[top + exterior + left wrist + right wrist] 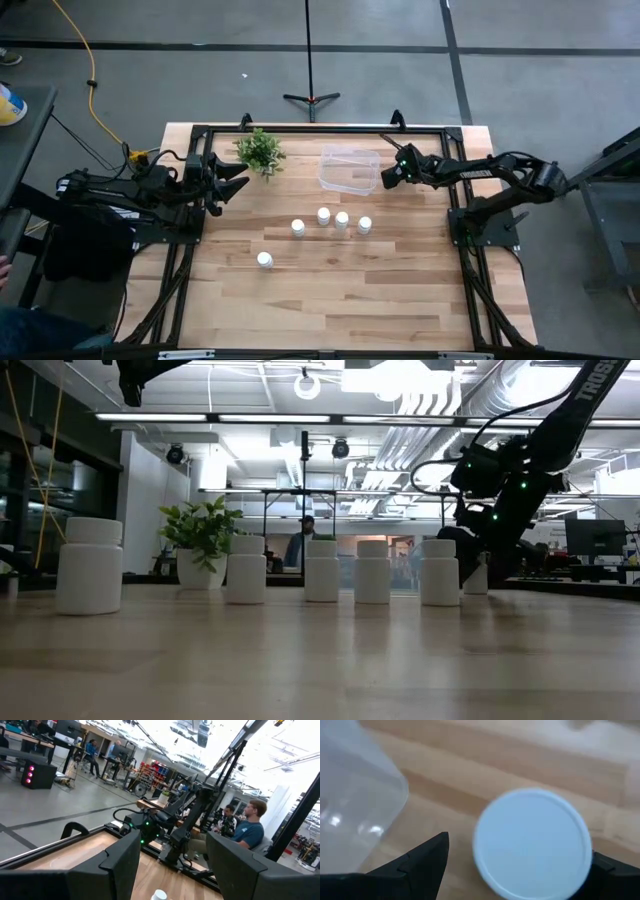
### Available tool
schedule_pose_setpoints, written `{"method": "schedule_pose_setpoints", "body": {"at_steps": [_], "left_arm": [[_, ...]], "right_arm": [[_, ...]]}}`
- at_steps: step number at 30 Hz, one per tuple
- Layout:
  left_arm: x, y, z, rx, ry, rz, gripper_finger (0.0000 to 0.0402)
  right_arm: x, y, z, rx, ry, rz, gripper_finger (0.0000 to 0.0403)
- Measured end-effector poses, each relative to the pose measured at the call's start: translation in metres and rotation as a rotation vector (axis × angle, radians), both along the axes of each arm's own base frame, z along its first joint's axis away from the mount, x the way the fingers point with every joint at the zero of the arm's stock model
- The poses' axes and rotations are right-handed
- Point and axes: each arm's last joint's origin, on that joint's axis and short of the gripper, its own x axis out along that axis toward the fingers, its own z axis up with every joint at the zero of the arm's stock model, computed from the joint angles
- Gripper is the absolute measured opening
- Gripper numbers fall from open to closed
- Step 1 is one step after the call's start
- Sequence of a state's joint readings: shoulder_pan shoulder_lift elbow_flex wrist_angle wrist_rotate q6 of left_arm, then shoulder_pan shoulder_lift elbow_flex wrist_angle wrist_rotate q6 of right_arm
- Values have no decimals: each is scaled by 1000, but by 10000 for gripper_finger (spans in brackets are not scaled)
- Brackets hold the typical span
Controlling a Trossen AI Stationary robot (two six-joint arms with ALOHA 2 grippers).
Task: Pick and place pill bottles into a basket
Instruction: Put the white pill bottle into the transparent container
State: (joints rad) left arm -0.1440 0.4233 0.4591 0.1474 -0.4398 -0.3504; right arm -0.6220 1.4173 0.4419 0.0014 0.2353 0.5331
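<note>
A pill bottle (532, 842), a smooth white plastic cylinder, stands upright with its round flat cap facing up, just beside the basket's (355, 795) clear, rounded corner; the right gripper (385, 178) straddles it, dark fingers spread wider than the cap, with a gap on the basket side. Five more pill bottles (342, 219) stand upright on the pale wood table (330, 300) in front of the basket, four near it in a loose row, one farther off. The right arm reads "TROSS"; beyond the leafy plant (260, 150) beside the basket, the left gripper (238, 180) waits spread wide and empty.
</note>
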Motion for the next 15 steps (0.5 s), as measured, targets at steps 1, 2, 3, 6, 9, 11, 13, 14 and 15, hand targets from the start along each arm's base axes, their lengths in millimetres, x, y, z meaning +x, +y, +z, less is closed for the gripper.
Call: {"method": "schedule_pose_setpoints", "body": {"at_steps": [1,2,3,6,9,11,13,14,15], "left_arm": [[0,0,0,0,0,0,260],[0,0,0,0,0,0,260],[0,0,0,0,0,0,260],[0,0,0,0,0,0,260],[0,0,0,0,0,0,260],[0,0,0,0,0,0,260],[0,0,0,0,0,0,260],[0,0,0,0,0,0,260],[0,0,0,0,0,0,260]], "right_arm": [[1,1,-1,0,5,4,311],[1,1,-2,-2,10,4,311],[2,2,-2,-6,15,2,311],[3,3,-3,-16,26,-4,311],[3,4,-2,-21,27,-3,311],[3,4,-2,-25,30,-6,311],[3,4,-2,-34,37,-15,311],[3,3,-2,-38,39,-18,311],[3,3,-2,-40,39,-22,311]]}}
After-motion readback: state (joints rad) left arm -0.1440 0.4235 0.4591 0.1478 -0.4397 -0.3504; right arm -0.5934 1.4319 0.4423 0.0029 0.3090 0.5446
